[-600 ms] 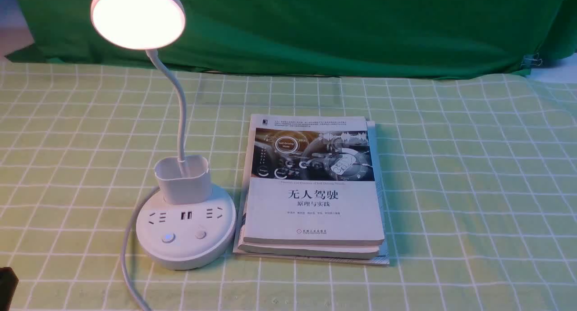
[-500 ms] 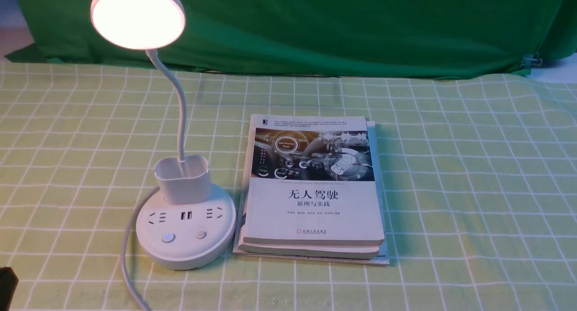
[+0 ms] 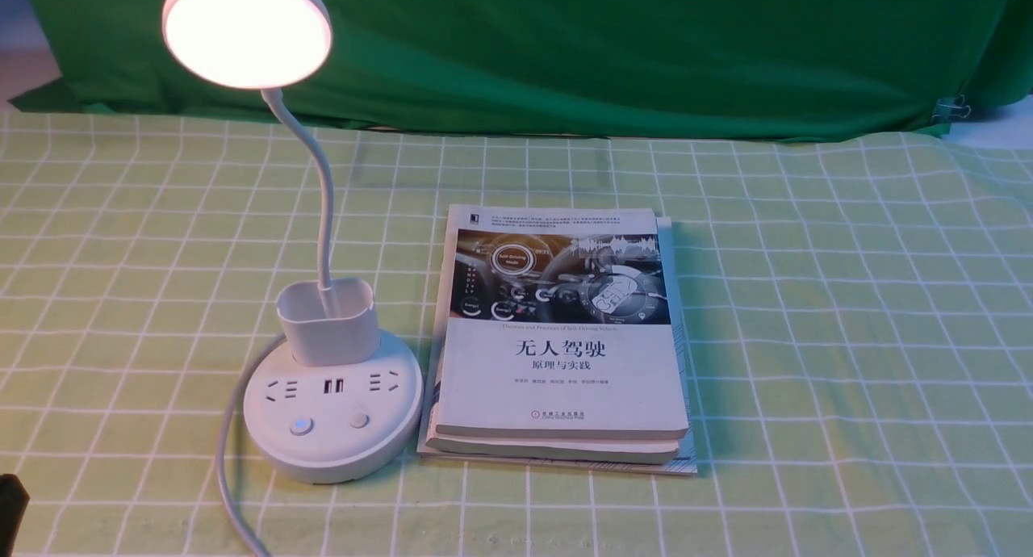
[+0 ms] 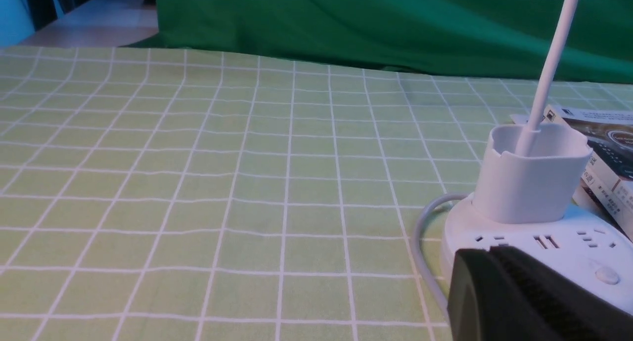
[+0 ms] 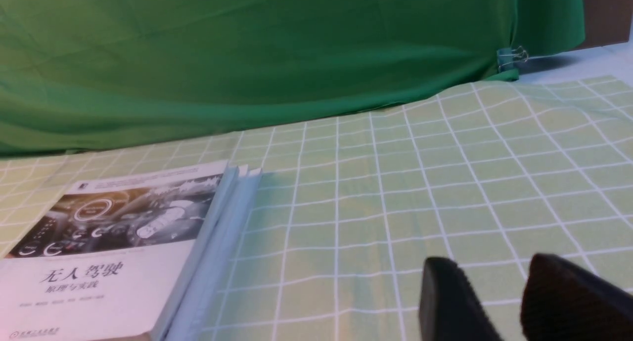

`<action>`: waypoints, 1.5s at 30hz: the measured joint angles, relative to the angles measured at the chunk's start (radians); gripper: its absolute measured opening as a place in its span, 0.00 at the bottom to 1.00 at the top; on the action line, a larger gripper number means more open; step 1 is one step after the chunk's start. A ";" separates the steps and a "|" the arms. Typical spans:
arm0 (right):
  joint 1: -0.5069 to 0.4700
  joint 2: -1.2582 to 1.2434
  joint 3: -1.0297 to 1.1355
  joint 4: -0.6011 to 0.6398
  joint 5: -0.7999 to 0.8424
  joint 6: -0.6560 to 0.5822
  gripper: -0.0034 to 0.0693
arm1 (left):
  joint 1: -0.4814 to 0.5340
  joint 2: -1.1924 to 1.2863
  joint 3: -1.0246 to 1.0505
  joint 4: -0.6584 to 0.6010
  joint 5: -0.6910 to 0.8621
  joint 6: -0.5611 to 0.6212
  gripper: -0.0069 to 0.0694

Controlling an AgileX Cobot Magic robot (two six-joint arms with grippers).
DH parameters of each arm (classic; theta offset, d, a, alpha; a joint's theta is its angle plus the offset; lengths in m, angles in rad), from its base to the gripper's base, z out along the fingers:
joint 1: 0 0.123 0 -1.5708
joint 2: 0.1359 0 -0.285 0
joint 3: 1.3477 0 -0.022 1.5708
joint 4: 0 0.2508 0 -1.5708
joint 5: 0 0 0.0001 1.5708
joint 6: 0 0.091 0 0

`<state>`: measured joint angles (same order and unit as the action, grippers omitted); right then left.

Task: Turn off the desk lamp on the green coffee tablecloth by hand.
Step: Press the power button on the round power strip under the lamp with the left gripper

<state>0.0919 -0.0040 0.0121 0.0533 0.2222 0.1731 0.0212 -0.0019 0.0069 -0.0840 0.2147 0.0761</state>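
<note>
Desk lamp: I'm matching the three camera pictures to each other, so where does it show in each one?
Front view: desk lamp left of centre, lit head in the top left corner, base beside the books.
Left wrist view: lamp base, cup and neck show, with the books beyond them; head out of frame.
Right wrist view: lamp not in it; only the books.
Shared landmark: the books.

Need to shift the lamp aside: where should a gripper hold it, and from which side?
Probably the front wall of the cup-shaped holder, pinched from above: its rim is open and upright, the neck rises inside, books crowd its right.
</note>
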 joint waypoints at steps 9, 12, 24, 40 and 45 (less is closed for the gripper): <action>0.000 0.000 0.000 0.000 0.000 0.000 0.37 | 0.000 0.000 0.000 -0.312 -0.197 -0.252 0.09; 0.000 0.000 0.000 0.000 0.000 0.000 0.37 | 0.000 0.000 0.000 -0.345 -0.272 -0.300 0.09; 0.000 0.000 0.000 0.000 0.000 0.002 0.37 | 0.000 0.497 -0.518 -0.240 0.402 -0.066 0.09; 0.000 0.000 0.000 0.000 0.001 0.002 0.37 | -0.405 1.383 -0.934 -0.118 0.695 0.087 0.09; 0.000 0.000 0.000 0.000 0.001 0.002 0.37 | -0.416 1.567 -1.016 -0.087 0.705 0.087 0.09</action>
<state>0.0919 -0.0040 0.0121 0.0533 0.2236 0.1755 -0.3944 1.5651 -1.0087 -0.1713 0.9197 0.1627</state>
